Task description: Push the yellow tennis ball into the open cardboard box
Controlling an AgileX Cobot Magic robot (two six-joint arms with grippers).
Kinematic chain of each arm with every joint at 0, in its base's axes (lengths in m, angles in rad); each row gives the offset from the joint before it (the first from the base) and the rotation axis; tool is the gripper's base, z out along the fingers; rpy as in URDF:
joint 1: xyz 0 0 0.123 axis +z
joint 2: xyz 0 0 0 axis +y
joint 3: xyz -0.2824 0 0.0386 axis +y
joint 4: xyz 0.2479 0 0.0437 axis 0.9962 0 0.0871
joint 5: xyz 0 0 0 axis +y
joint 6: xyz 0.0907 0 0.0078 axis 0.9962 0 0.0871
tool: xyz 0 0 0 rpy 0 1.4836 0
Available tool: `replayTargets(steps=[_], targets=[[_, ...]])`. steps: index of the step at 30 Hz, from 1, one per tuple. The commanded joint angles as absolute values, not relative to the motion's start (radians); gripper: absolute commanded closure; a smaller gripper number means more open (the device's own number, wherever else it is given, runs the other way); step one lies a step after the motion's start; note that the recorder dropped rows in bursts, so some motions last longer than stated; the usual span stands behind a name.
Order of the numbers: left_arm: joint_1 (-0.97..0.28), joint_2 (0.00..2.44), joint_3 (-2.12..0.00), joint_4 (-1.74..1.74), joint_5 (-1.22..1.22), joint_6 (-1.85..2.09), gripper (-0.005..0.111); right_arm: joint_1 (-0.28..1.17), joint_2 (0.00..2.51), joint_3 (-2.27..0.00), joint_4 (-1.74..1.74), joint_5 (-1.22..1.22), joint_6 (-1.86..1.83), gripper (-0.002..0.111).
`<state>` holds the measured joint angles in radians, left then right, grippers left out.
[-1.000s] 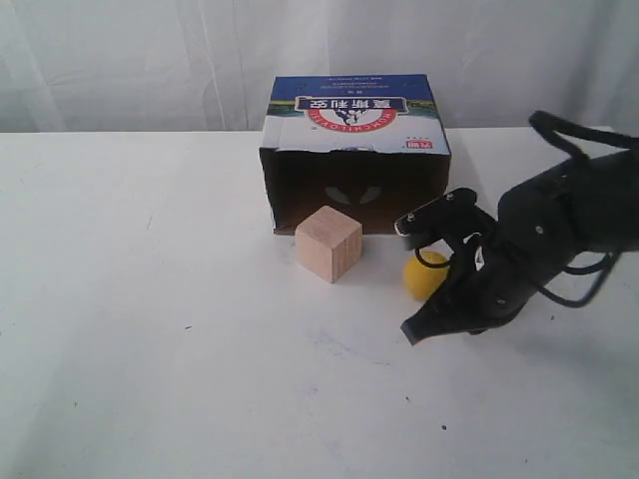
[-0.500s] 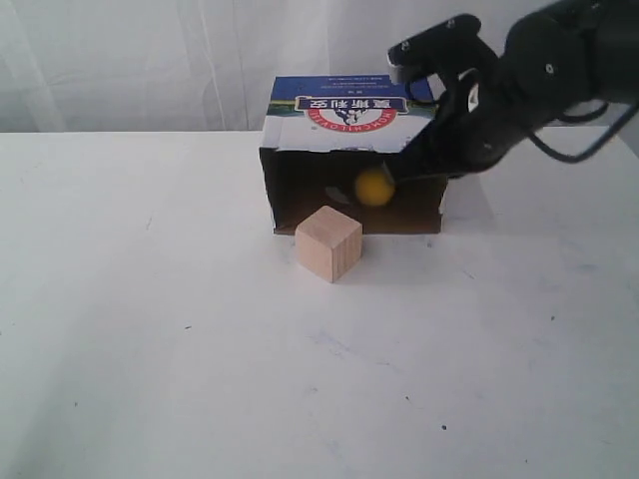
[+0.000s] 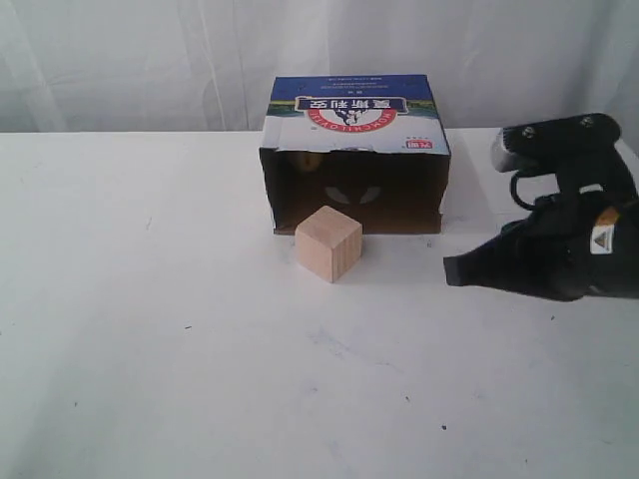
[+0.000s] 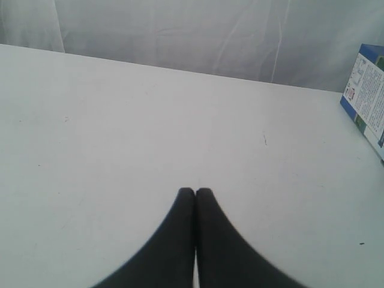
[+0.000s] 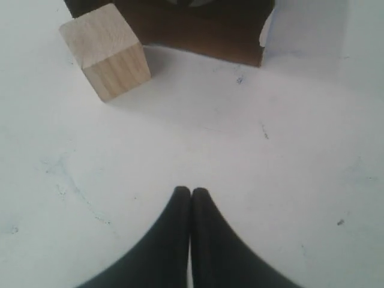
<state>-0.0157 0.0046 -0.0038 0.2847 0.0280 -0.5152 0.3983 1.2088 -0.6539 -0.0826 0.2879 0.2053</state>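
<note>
Two black grippers, each pinched fully closed on nothing: left gripper [image 4: 195, 192] above white table [image 4: 120, 120], right gripper [image 3: 451, 271] near-right of large open brown cardboard box [image 3: 354, 125]. Dimly seen inside box, far left: small yellow tennis ball [image 3: 309, 160]. Just before opening: pale wooden cube [image 3: 327, 242].

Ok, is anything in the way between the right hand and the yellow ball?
Possibly the wooden cube, standing just outside the mouth of the open cardboard box, left side. The yellow tennis ball seems to be the faint patch deep inside, behind it.
</note>
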Motion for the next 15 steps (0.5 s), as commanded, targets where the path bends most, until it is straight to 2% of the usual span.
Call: replayTargets(steps=[1,7,15], targets=[[-0.013,0.002,0.000,0.284,0.022,-0.517,0.107,0.398,1.110,-0.549,-0.043,0.208,0.214,0.108],[-0.013,0.002,0.000,0.284,0.022,-0.517,0.107,0.398,0.946,-0.393,0.009,0.000,0.214,0.108],[-0.013,0.002,0.000,0.284,0.022,-0.517,0.107,0.398,0.676,-0.251,0.009,-0.005,0.214,0.108]])
